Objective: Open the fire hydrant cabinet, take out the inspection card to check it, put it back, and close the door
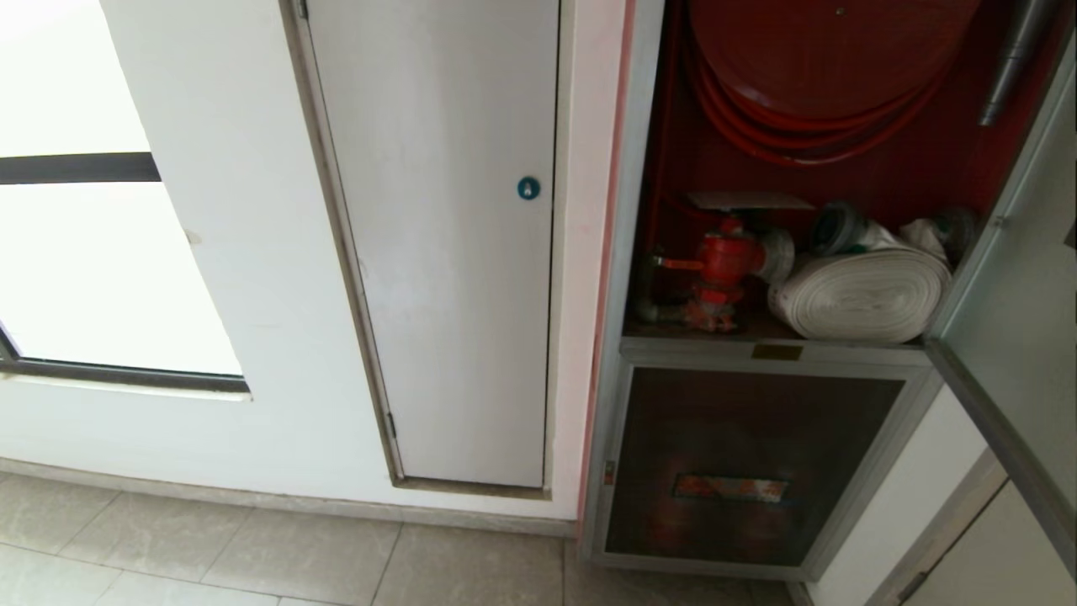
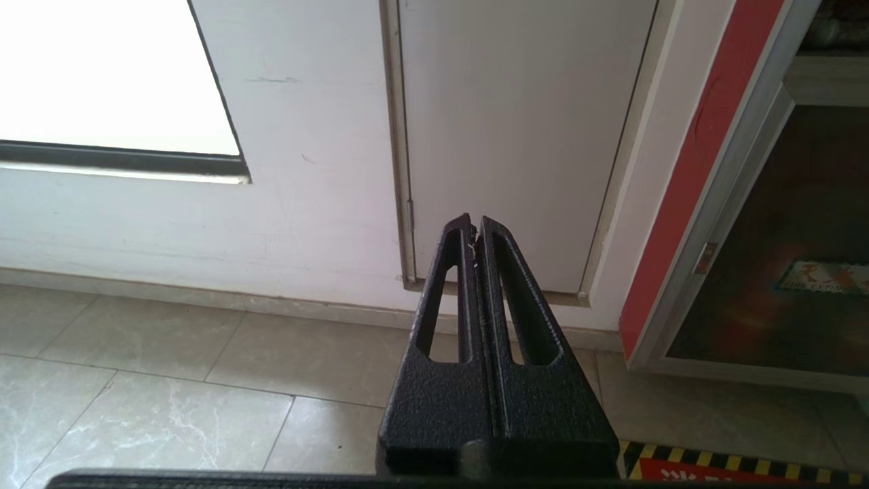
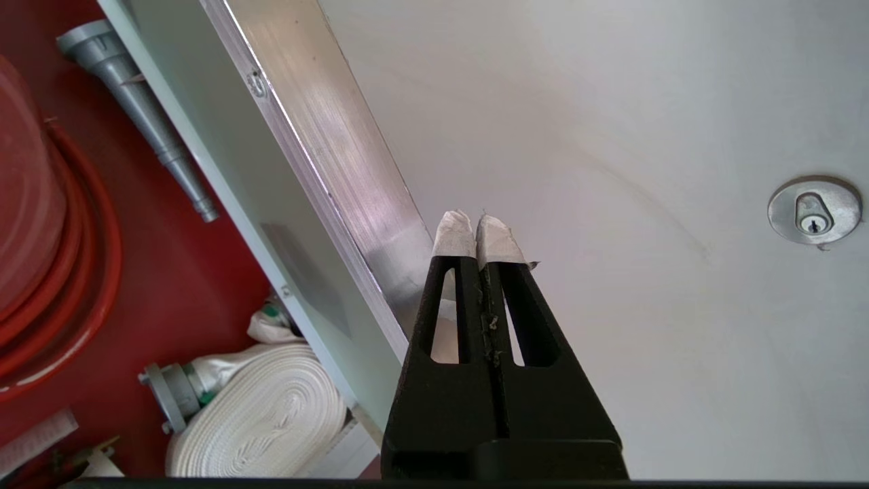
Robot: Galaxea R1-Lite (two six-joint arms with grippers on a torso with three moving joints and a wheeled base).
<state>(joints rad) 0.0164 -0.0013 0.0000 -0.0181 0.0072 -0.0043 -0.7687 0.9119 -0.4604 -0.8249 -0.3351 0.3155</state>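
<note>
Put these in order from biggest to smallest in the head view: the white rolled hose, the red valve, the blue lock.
1. White rolled hose
2. Red valve
3. Blue lock

All three sit at a similar distance, so this order looks safe.

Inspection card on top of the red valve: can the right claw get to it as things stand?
Probably yes. The door stands swung open and the inspection card lies uncovered on the red valve; the right claw, shut, sits by the door's frame.

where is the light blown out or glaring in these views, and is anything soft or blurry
Head view: the window is blown out to white; the orange label on the lower dark panel reads soft. Left wrist view: the window is equally washed out, with a pale sheen on the floor tiles. Right wrist view: bright glare streaks the door's aluminium frame.
</note>
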